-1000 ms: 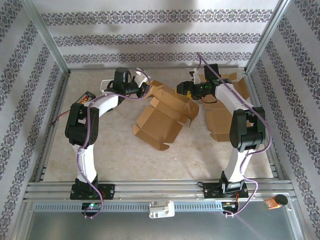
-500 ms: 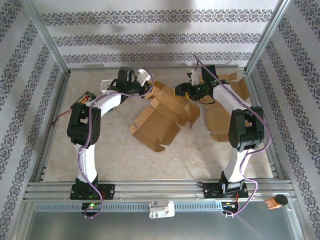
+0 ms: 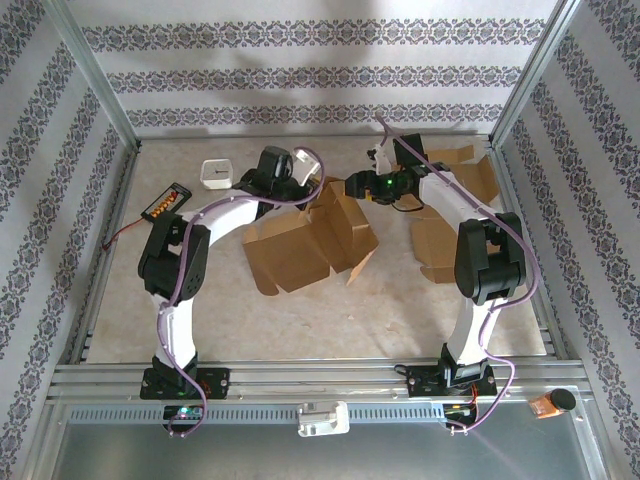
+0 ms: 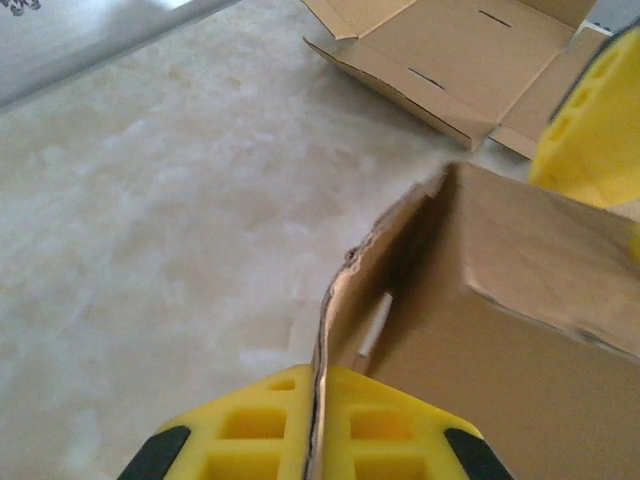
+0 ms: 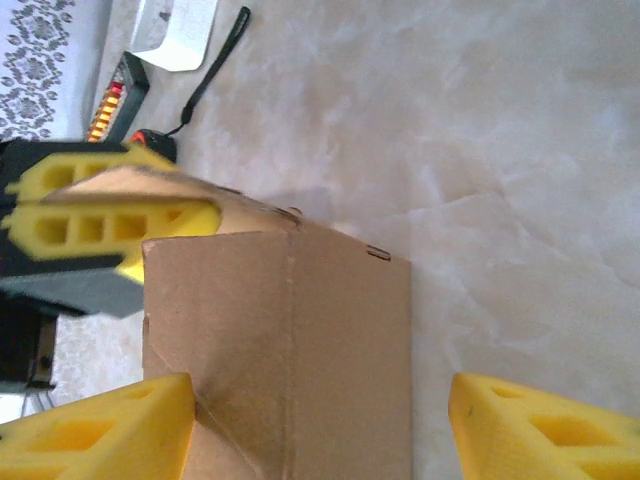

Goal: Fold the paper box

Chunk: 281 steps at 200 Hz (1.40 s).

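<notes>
Two changes against one second ago: the paper box (image 3: pixel 300 240), then nearly flat, now stands with its walls up, mid-table (image 3: pixel 400 310) and nearer the left arm. Both arms sit closer in. Forming looks under way.

Left gripper (image 4: pixel 315 415): jaws pressed together, pinching a flap edge. Right gripper (image 5: pixel 318 410): jaws spread, straddling a creased panel without touching it.

Left wrist view alone shows the ragged flap edge and a flat blank (image 4: pixel 450 50) beyond. Overhead alone gives the whole shape.

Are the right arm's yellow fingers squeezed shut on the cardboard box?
No: the right end effector stands open, one finger clear of the paper box with bare table showing between them.
</notes>
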Each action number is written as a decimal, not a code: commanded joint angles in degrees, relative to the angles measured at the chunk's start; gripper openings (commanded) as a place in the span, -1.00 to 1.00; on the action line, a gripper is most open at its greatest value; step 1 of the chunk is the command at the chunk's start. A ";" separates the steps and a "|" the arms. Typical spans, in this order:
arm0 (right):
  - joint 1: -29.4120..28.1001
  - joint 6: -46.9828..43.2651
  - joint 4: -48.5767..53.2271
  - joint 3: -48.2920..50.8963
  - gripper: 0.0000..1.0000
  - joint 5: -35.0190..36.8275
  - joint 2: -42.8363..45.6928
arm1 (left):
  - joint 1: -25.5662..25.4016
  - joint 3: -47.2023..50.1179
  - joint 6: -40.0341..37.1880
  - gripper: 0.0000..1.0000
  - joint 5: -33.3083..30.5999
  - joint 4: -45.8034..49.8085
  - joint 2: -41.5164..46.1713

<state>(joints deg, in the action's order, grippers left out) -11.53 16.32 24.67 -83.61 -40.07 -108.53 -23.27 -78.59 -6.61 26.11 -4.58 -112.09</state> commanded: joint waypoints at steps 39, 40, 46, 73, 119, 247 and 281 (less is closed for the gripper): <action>-1.94 -3.20 -1.09 2.97 0.33 3.44 2.95 | -0.88 13.60 10.27 -0.79 -1.47 -17.55 4.78; -1.97 -3.26 -1.10 3.04 0.33 3.52 2.96 | -0.85 13.84 10.46 -0.79 -1.44 -17.87 4.78; -2.09 -3.51 -1.24 3.39 0.32 3.66 3.12 | -1.09 15.02 11.25 -0.77 -1.22 -19.52 4.78; -2.91 -4.49 -1.91 4.59 0.31 4.65 3.72 | -1.54 18.58 12.98 -0.52 1.65 -23.90 4.60; -3.01 -5.24 -1.62 4.94 0.29 5.08 4.36 | -1.52 21.55 11.26 -0.25 7.25 -25.80 6.74; -6.39 -13.30 1.41 6.05 0.26 7.18 6.49 | 9.29 30.38 3.97 0.52 7.25 -21.30 22.88; -6.73 -13.82 2.23 5.90 0.26 7.69 6.49 | 10.09 19.33 -9.75 0.43 2.55 -2.65 18.05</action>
<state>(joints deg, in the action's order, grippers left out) -17.80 4.84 23.64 -78.46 -34.28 -102.94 -13.72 -52.23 -4.80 31.27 -20.58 -91.13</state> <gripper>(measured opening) 0.631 0.734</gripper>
